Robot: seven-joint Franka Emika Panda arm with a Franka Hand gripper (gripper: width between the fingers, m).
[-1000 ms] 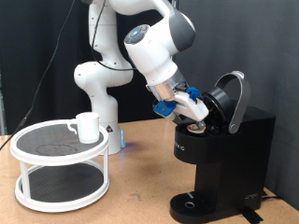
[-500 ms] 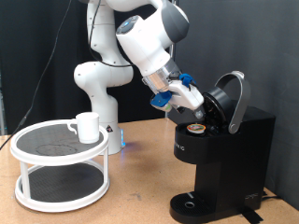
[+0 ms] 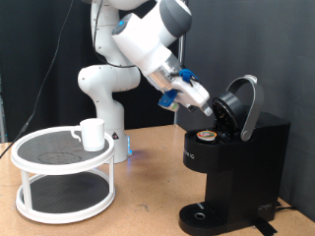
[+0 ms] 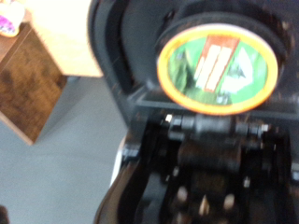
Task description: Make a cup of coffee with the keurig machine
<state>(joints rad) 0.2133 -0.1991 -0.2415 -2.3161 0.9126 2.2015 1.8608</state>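
Observation:
The black keurig machine [image 3: 234, 162] stands at the exterior view's right with its rounded lid [image 3: 243, 101] hinged up. A green-and-orange-topped pod [image 3: 207, 135] sits in its open chamber. In the wrist view the pod [image 4: 218, 61] shows a green and orange foil top inside the machine's [image 4: 201, 163] holder. My gripper [image 3: 204, 103] hovers up and to the left of the chamber, apart from the pod, with nothing between its fingers. The white cup [image 3: 92, 133] stands on a white rack at the exterior view's left, far from the gripper.
The round white two-tier rack [image 3: 39, 192] sits on the wooden table [image 3: 148, 202] at the exterior view's left. The robot's base [image 3: 103, 98] stands behind it. The machine's round drip base [image 3: 202, 214] is bare. A black curtain hangs behind.
My gripper has drawn up away from the chamber, leaving the pod seated in the machine. The cup and machine have not moved.

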